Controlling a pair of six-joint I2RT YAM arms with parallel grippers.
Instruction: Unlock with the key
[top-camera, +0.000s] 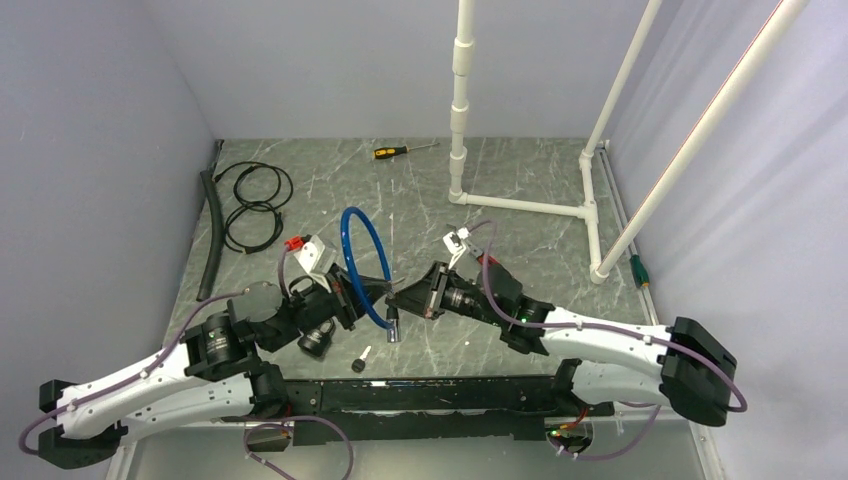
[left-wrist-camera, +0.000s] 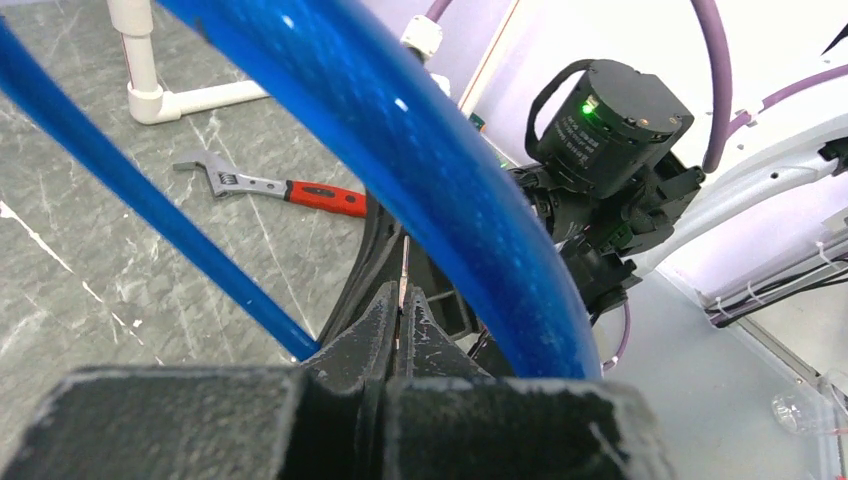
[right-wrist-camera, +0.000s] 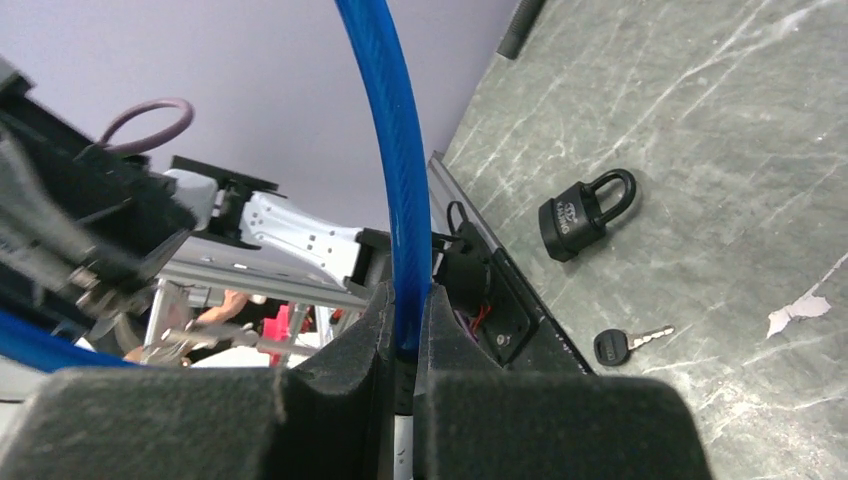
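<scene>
A blue cable lock (top-camera: 362, 262) stands as a loop between my two grippers. Its silver cylinder end (top-camera: 393, 326) hangs just below them. My right gripper (top-camera: 402, 298) is shut on the blue cable (right-wrist-camera: 400, 200), which runs up between its fingers (right-wrist-camera: 350, 350). My left gripper (top-camera: 350, 296) is shut on a thin metal key blade (left-wrist-camera: 403, 272) that sticks out from the fingertips, with the blue cable (left-wrist-camera: 440, 170) close in front. A black padlock (right-wrist-camera: 583, 213) and a second, black-headed key (right-wrist-camera: 625, 343) lie on the table near the left arm.
A white pipe frame (top-camera: 520, 205) stands at the back right. A yellow-handled screwdriver (top-camera: 403, 151), black coiled cables (top-camera: 255, 200) and a black hose (top-camera: 210, 235) lie at the back left. A red-handled wrench (left-wrist-camera: 290, 190) lies on the table.
</scene>
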